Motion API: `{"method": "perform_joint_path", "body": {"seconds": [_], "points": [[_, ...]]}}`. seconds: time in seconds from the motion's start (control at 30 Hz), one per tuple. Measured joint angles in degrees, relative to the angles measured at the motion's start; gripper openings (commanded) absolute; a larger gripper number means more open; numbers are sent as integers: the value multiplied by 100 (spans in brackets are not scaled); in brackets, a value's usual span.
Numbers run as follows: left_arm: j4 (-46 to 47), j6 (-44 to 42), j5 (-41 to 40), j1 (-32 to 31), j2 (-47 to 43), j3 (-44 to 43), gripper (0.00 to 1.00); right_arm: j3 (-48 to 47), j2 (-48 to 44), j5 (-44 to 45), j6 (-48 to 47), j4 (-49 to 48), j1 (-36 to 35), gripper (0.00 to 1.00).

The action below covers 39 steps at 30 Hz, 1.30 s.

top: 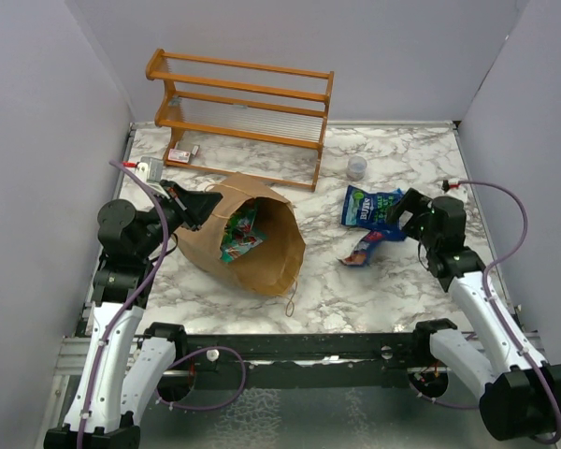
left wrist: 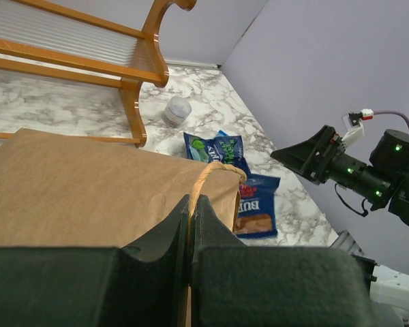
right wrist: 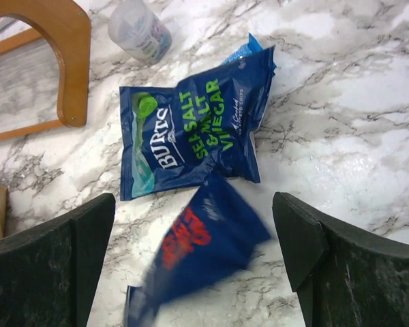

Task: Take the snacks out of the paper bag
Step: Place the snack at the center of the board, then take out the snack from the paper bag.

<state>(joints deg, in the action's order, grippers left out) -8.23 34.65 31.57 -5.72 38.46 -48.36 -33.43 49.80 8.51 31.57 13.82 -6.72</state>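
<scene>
The brown paper bag [top: 266, 257] lies on its side at left centre, mouth facing down-right, with green and red snack packets [top: 240, 234] inside. My left gripper [top: 208, 202] is shut on the bag's twisted handle [left wrist: 206, 178], jaws pinched on the cord [left wrist: 88, 184]. Two snacks lie out on the table: a blue sea-salt-and-vinegar packet [top: 369, 206] [right wrist: 191, 129] and a dark blue packet with red lettering [top: 363, 249] [right wrist: 201, 245], which is blurred. My right gripper [right wrist: 194, 211] [top: 399, 215] is wide open above the dark blue packet, not touching it.
A wooden rack [top: 243, 112] stands at the back. A small clear cup [top: 356, 167] [right wrist: 140, 28] sits beside its right leg. A red-and-white flat packet [top: 180, 154] lies under the rack's left end. Grey walls close in left, right and back.
</scene>
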Motion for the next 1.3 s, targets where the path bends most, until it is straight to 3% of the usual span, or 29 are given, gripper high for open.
{"method": "perform_joint_path", "body": {"seconds": [0.33,0.83,0.97,1.3], "points": [[2,61,0,0,-44,0,0,-466,-155,-656,-291,160,0,100],[24,122,2,0,-44,4,0,-588,573,-3416,-522,-258,-133,100],[142,177,24,0,-42,39,0,-588,573,-3659,-662,-448,-649,100],[520,354,380,0,-22,188,0,-612,693,-3556,-1316,-1045,-2717,100]]}}
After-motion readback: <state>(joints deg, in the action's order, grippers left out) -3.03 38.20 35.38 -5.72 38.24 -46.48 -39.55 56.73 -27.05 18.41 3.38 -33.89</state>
